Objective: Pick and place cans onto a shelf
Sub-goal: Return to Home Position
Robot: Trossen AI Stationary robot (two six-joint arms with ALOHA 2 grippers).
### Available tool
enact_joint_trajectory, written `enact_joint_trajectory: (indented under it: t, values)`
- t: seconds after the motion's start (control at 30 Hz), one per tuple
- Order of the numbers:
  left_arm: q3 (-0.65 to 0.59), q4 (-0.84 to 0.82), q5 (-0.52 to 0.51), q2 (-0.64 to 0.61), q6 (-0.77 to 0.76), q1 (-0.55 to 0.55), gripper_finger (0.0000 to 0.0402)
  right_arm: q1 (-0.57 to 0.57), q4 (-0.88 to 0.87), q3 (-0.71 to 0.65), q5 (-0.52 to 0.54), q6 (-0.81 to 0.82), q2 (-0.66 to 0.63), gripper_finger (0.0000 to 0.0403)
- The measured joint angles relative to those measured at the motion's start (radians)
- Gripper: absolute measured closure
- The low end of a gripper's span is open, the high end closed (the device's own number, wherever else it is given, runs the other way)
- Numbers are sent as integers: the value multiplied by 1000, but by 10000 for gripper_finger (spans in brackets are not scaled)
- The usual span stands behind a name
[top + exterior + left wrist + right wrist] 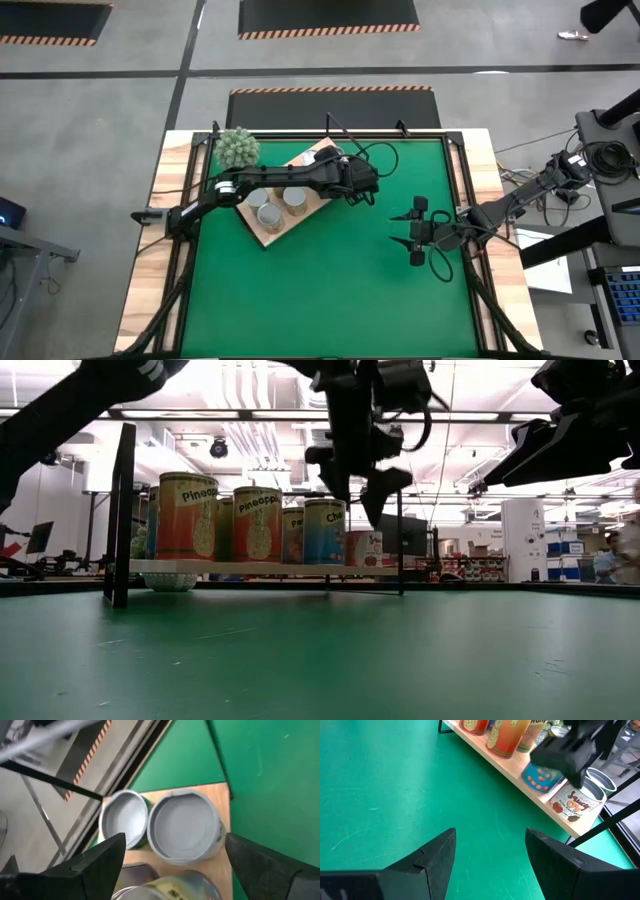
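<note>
A spiky green plant [238, 148] stands just beside the shelf [272, 234], which lies slantwise on the green mat [330, 290]; the cans [270, 214] all stand on the board, none on the mat, so placing looks finished and the step in hand is likely the return home; the left gripper [362, 186] hangs over the shelf's right end, fingers spread wide and empty, above two can tops; it calls for a straight lift first, lest a finger clip a can or the black wire frame [400, 540]; the right gripper [415, 232] waits well apart over bare mat, half open, holding nothing.
</note>
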Motion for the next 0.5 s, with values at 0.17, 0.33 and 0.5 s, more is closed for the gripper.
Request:
enact_joint_trajectory:
  t: [0.17, 0.33, 0.5]
  values:
    - [2, 15, 13, -31, 135, -25, 81, 0, 0, 0, 0, -1, 0, 177]
    - [2, 26, 151, -55, 200, -43, 139, 0, 0, 0, 0, -4, 0, 177]
    - [2, 40, 347, -57, 122, 4, 302, 0, 0, 0, 0, -4, 0, 177]
